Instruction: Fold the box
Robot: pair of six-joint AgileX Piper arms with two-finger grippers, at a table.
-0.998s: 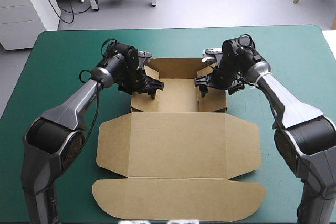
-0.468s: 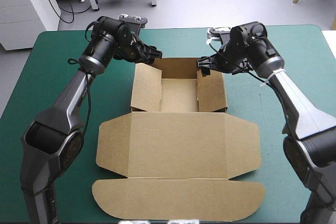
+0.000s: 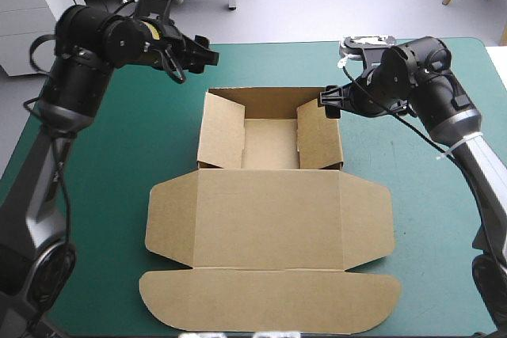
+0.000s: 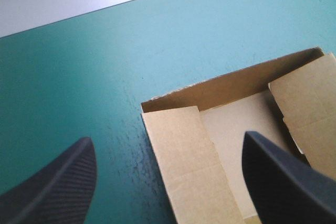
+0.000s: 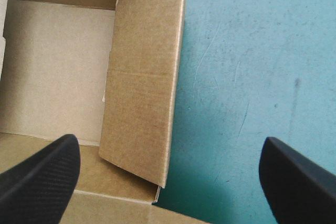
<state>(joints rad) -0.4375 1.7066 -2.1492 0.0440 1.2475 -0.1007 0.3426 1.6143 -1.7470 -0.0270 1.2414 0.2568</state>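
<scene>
Both black-finned pincers gaped empty, left pincer (image 3: 207, 51) and right pincer (image 3: 329, 103) near the brown cardboard box (image 3: 269, 219); walls stood, flat lid probably next.

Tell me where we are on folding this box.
Done: the box has its tray walls raised. In hand: nothing; the left gripper and right gripper hover open, holding no board. Left: the lid lies flat, its flaps unfolded.

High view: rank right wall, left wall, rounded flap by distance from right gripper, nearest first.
1. Right wall, beside the right gripper.
2. Left wall, on the opposite side.
3. Rounded flap, at the box's near end.
</scene>
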